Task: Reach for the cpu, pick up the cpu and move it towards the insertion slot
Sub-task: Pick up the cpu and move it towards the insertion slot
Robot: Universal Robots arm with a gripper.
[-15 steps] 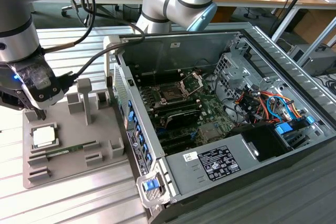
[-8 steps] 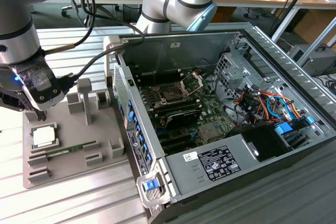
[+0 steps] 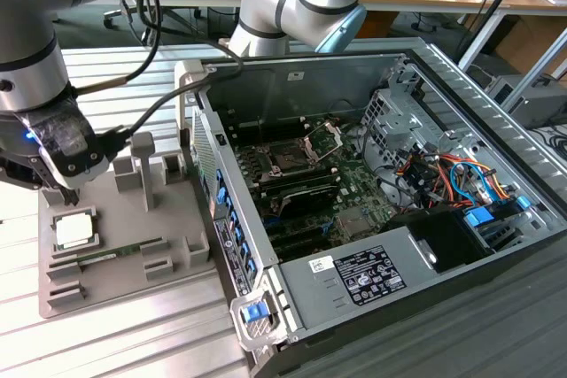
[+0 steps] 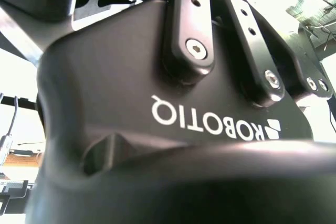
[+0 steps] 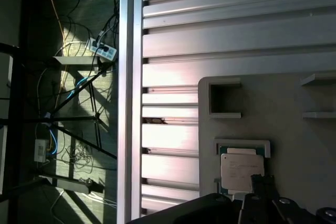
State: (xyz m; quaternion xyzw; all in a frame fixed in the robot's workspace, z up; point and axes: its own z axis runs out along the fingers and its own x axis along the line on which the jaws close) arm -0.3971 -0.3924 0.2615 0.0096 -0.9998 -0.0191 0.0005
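1. Directly under the end effector (image 3: 65, 190), the cpu (image 3: 73, 230) lies in its grey tray (image 3: 168, 214); my fingers are shut on nothing.
2. Likely risk: an off-centre descent tilts it against the recess rim.
3. Tray posts (image 3: 142, 157) stand close; the case wall (image 3: 217, 174) does not bar the insertion slot (image 3: 288, 158).

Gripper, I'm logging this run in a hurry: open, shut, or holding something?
Gripper: shut, holding nothing; it hangs just above the cpu, which lies in the grey tray.
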